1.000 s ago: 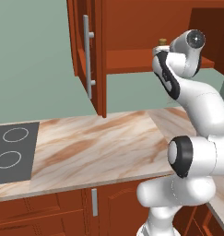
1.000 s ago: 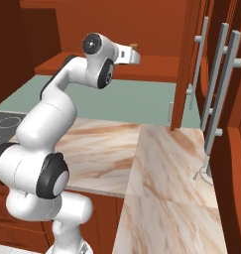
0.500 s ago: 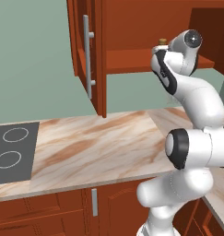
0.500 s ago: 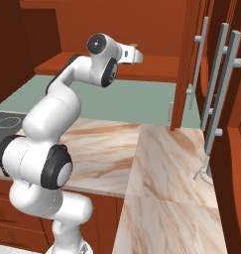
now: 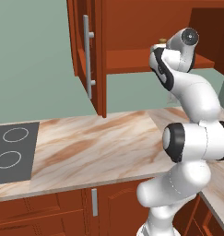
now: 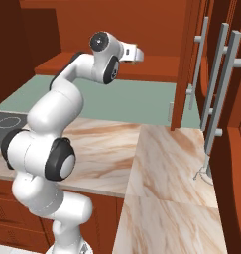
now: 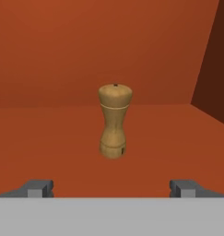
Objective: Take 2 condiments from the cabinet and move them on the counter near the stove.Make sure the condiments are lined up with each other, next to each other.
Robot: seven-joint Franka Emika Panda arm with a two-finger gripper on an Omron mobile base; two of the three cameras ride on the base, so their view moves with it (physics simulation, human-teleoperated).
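- The landmark is the cabinet (image 5: 145, 60), a reddish-brown wall unit with its door (image 5: 85, 50) swung open and an inner shelf exposed.
- The door carries a long vertical silver bar handle (image 5: 87, 56) and hangs at the left edge of the cabinet opening in the left base view.
- A tan-brown wooden shaker (image 7: 114, 120) stands upright on the cabinet shelf, apart from the rear wall and from the side wall of the cabinet.
- In the hand view, the shaker sits centred ahead of the gripper (image 7: 112, 186), between the lines of the two fingertips (image 7: 38, 187) but beyond them; no contact is visible.
- The gripper jaws stand fully apart and hold nothing.
- In the right base view, the gripper (image 6: 138, 54) is level with the cabinet shelf, at its front edge, pointing into the cabinet.
- In the left base view, the top of the shaker (image 5: 162, 41) shows just above the arm's wrist, on the cabinet shelf.
- The counter (image 5: 95, 143), beige-pink marble with brown veins, lies below the cabinet and carries no condiment in the visible area.
- The stove (image 5: 12, 152), a flat dark grey cooktop with white ring markings, is set in the counter well to the left of the cabinet opening in the left base view.
- The yellow squeeze bottle cannot be located from these views.
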